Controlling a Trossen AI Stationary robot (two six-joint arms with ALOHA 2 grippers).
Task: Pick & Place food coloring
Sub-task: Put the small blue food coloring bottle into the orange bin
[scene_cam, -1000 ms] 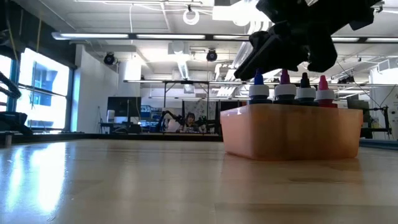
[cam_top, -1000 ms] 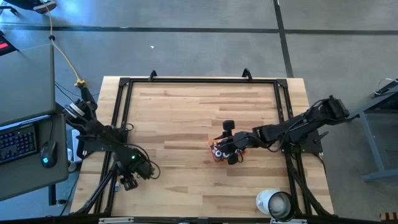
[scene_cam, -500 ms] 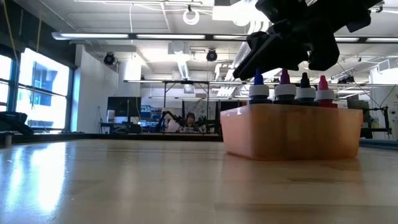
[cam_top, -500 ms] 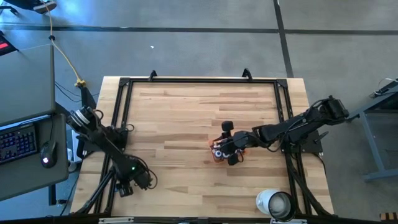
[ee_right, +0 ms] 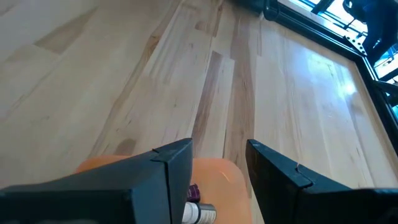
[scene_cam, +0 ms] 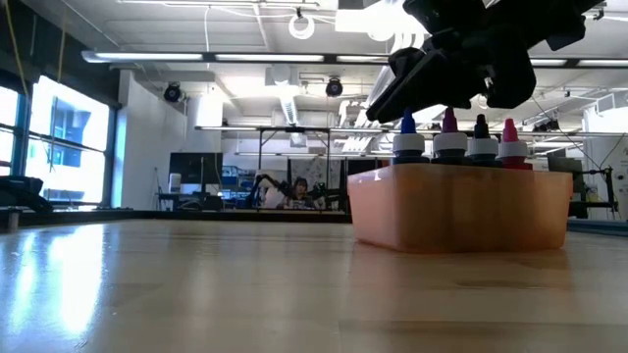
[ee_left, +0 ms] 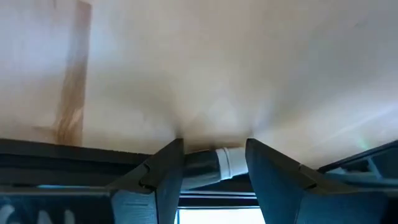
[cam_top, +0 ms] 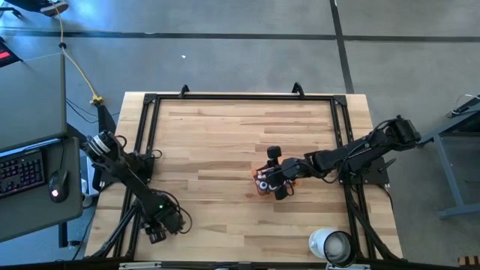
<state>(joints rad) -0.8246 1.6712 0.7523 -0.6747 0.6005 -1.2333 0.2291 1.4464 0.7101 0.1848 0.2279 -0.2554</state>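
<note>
Several food coloring bottles (scene_cam: 449,142) stand upright in the orange tray (scene_cam: 461,211), with blue, purple, dark and red pointed caps. In the high view the tray (cam_top: 259,188) sits right of the table's middle. My right gripper (cam_top: 268,177) hovers open just above the bottles; it shows in the low view (scene_cam: 404,90) too. In the right wrist view (ee_right: 219,152) its fingers stand over the tray (ee_right: 211,169), with a purple-capped bottle (ee_right: 194,190) beside one finger. My left gripper (cam_top: 155,229) is open and empty, low over the table's near left corner.
A white round cup (cam_top: 332,246) stands at the table's near right edge. A black frame (cam_top: 240,97) runs round the tabletop. In the left wrist view a dark tube with a white band (ee_left: 214,165) lies at the table's edge beyond the fingers.
My left gripper has gone toward the table's near edge, staying low at the left side. My right gripper has stayed over the tray, and the bottles have not moved.
</note>
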